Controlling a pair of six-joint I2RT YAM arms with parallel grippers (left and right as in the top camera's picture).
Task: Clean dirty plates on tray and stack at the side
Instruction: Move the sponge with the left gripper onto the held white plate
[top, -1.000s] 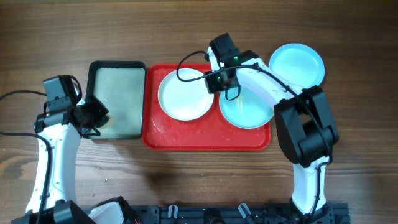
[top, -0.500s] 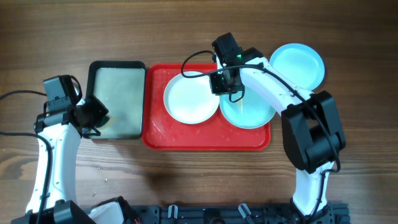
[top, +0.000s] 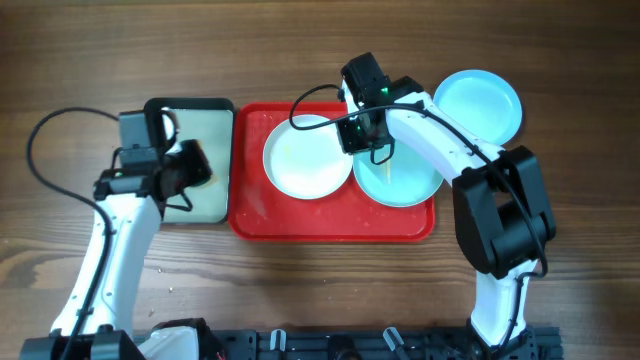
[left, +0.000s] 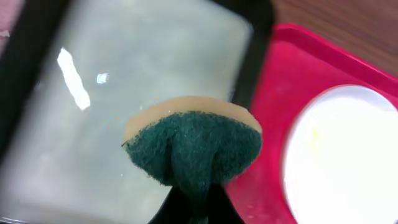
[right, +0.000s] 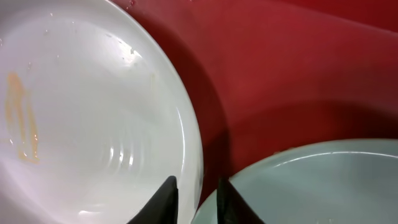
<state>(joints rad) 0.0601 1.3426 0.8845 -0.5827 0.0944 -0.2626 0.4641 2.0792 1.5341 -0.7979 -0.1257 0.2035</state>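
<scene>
Holding white plate (top: 305, 160), aqua plate (top: 405, 185): tray (top: 330, 228) | left end effector (left: 189, 199) pinching sponge (left: 193, 143) | right end effector (right: 196, 185) slightly spread

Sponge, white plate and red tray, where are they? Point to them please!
sponge (left: 193, 146): left wrist view, on its green scrubby face.
white plate (top: 305, 160): overhead view, the plate's middle.
red tray (top: 300, 220): overhead view, bare floor near the front rim.

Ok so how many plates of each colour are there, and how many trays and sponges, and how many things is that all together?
White plate: 1
Pale blue plates: 2
Red tray: 1
Black-rimmed tray: 1
Green sponge: 1
Total: 6
</scene>
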